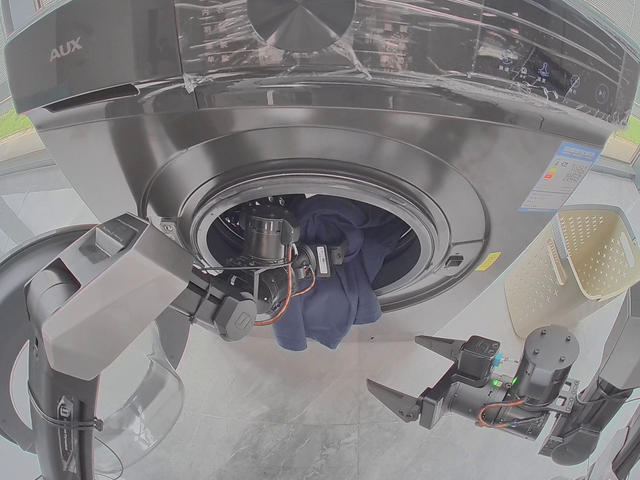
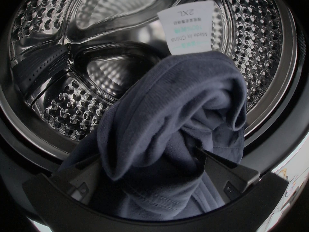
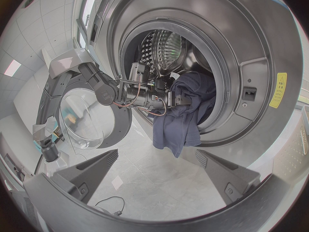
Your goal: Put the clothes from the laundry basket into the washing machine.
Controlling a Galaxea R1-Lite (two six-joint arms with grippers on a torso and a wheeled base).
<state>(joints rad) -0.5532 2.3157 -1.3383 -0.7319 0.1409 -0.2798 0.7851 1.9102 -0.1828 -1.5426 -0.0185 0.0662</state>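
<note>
Navy garment: draped over lip of washing machine, upper bunch inside drum, tail hanging outside, long axis sloping from drum to floor. Left gripper: open around upper bunch, starting to close, the nearer arm. Right gripper: splayed, empty, low near laundry basket.

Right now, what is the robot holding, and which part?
Nothing yet: its left gripper is still open around a bunched fold of the dark blue cloth garment; the right gripper holds nothing.

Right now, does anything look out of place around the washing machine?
Yes: the navy garment is only half inside. Its upper part lies in the drum, between the open jaws of the left gripper, while the rest hangs out over the opening's rim toward the floor. Nothing else stands out.
</note>
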